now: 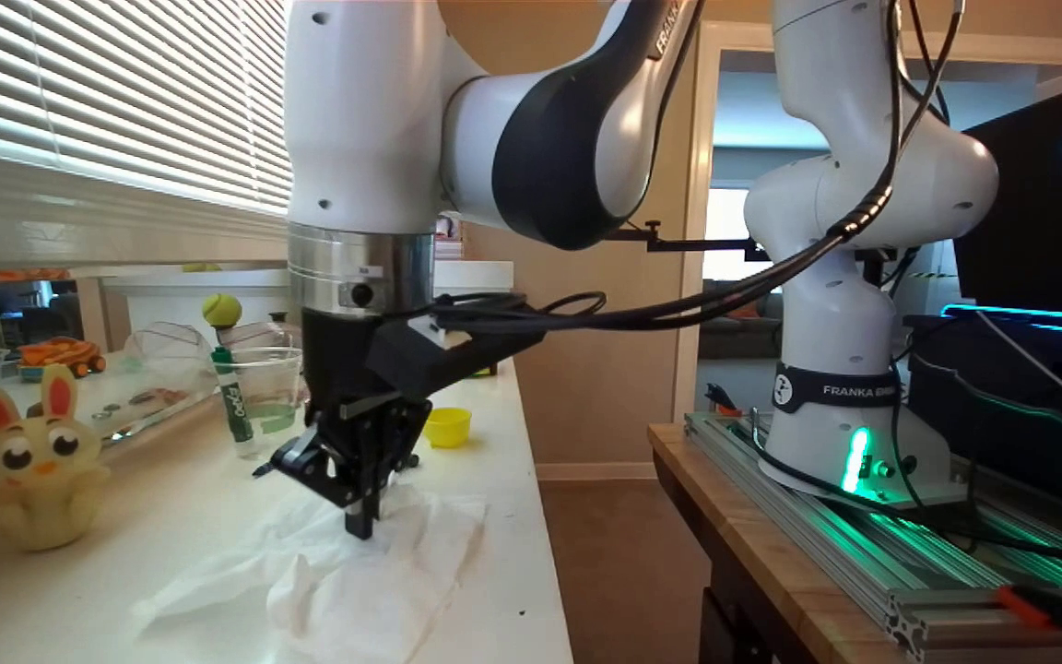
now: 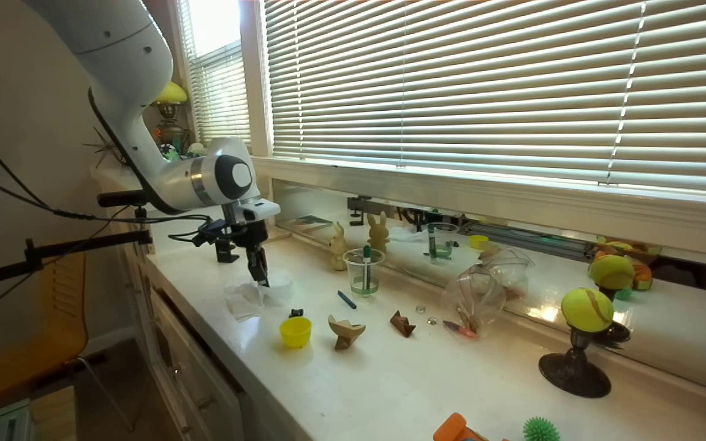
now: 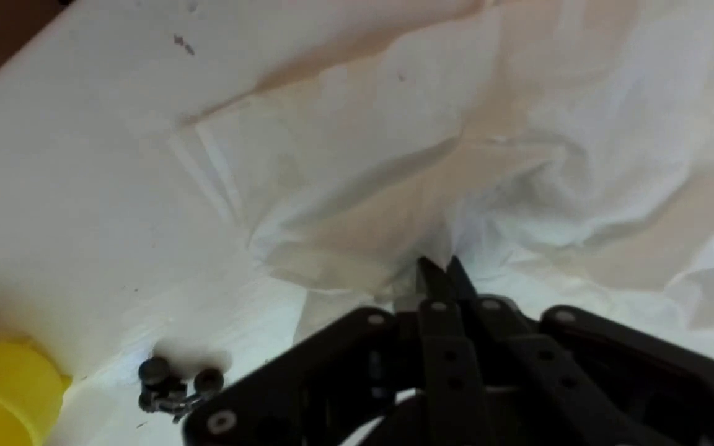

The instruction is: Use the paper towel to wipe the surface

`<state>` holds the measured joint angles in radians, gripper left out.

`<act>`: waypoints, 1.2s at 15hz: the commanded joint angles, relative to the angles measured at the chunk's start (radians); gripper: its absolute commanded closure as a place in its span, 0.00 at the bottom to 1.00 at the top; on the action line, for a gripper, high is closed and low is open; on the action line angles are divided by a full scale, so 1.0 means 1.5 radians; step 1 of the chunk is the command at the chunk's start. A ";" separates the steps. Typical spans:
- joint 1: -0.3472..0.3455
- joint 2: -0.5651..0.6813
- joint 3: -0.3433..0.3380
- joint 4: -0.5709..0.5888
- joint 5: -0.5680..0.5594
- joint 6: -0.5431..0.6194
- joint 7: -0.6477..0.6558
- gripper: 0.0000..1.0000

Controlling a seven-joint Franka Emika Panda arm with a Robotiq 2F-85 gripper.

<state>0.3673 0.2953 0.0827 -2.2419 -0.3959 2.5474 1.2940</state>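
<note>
Work along the long white tabletop (image 2: 402, 380) in slow, overlapping strokes, stopping short of its straight outer edge (image 1: 536, 516). Use the full breadth of the paper towel (image 3: 518, 155), crumpled and spread on the tabletop under and around the tool (image 3: 439, 266); smooth out the thicker folds by dragging, not lifting. Judging by the wrist view, take the tool as clenched on a small pinch of the sheet. Hold that pinch low, with enough downward press for real contact but probably not much more, for fear of tearing such thin paper. Swing well clear of the rabbit toy (image 1: 41, 475) and the clear cup (image 2: 354, 275). Avoid sweeping straight at the yellow cup (image 2: 295, 338), or at the small black part (image 3: 174, 384) near it, for risk of snagging either. Aim for the dark specks (image 3: 183, 44) towards the edge, if only to test for dirt.

Expect no complete view of the tabletop, cut off by the frame in both exterior views. Trace the towel's border with caution: white on white, and cropped at the right of the wrist view. Impossible to see beneath it, or to tell the amount of paper caught between the dark, blurred fingertips (image 3: 430, 275). Impossible, too, to name the black part, or to sort the specks into crumbs, stains or chipped paint.
</note>
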 commanded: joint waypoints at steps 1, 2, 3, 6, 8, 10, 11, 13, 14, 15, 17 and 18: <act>-0.005 0.035 0.020 0.027 0.044 0.023 -0.033 1.00; -0.004 0.039 0.023 0.033 0.049 0.028 -0.039 1.00; -0.001 0.042 0.026 0.041 0.052 0.026 -0.045 1.00; 0.004 0.054 0.035 0.063 0.068 0.029 -0.069 1.00; 0.006 0.061 0.039 0.076 0.078 0.028 -0.086 1.00; 0.007 0.067 0.041 0.085 0.088 0.026 -0.101 1.00; 0.007 0.068 0.041 0.088 0.093 0.025 -0.108 1.00; 0.007 0.071 0.041 0.092 0.104 0.022 -0.121 1.00; 0.008 0.069 0.041 0.093 0.110 0.020 -0.123 0.74; 0.010 0.057 0.043 0.093 0.115 0.012 -0.128 0.72; 0.020 0.019 0.048 0.093 0.119 -0.011 -0.129 0.60; 0.029 -0.004 0.049 0.096 0.113 -0.036 -0.123 0.53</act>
<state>0.3782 0.3779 0.1490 -2.1087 -0.2576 2.5790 1.1300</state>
